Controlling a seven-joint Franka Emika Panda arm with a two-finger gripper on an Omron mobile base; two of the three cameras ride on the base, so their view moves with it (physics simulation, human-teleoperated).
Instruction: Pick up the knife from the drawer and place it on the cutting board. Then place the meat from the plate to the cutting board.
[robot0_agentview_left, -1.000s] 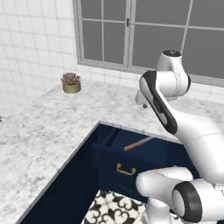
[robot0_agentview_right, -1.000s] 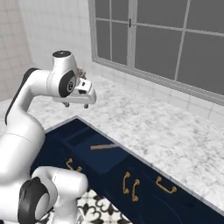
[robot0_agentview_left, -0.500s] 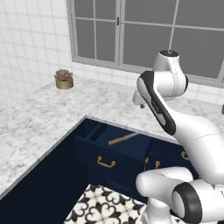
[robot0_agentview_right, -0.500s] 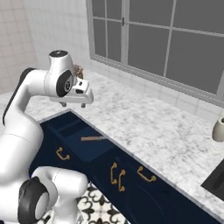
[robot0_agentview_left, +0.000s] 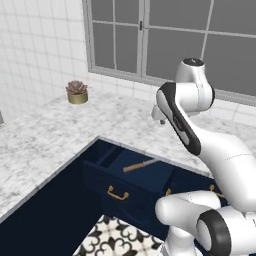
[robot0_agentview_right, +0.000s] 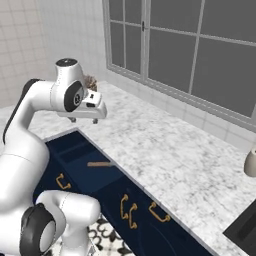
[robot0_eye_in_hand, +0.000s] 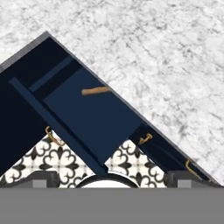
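Observation:
The dark navy drawer (robot0_agentview_left: 131, 176) (robot0_agentview_right: 82, 167) (robot0_eye_in_hand: 89, 116) stands pulled out below the marble counter. A gold pull (robot0_agentview_left: 117, 193) sits on its front. The knife (robot0_agentview_left: 140, 165) (robot0_agentview_right: 99, 164) (robot0_eye_in_hand: 95, 91) lies inside it near the counter edge. Its light wooden handle shows, and in the hand view the blade end is tucked under that edge. My gripper (robot0_agentview_right: 84, 120) hangs open and empty, high above the drawer and looking down into it. Its fingertips (robot0_eye_in_hand: 43, 179) stand wide apart. The cutting board, the meat and the plate are out of view.
A potted succulent (robot0_agentview_left: 76, 92) (robot0_agentview_right: 91, 82) stands on the marble counter (robot0_agentview_left: 45, 135) (robot0_agentview_right: 180, 165) near the window. More gold cabinet pulls (robot0_agentview_right: 128, 208) line the fronts to the right. A dark sink corner (robot0_agentview_right: 245, 231) is at the far right. Patterned floor tiles (robot0_eye_in_hand: 39, 159) lie below.
Both base views have shifted a little, so the base has moved and the drawer sits differently in frame. The arm keeps its pose and the gripper stays open.

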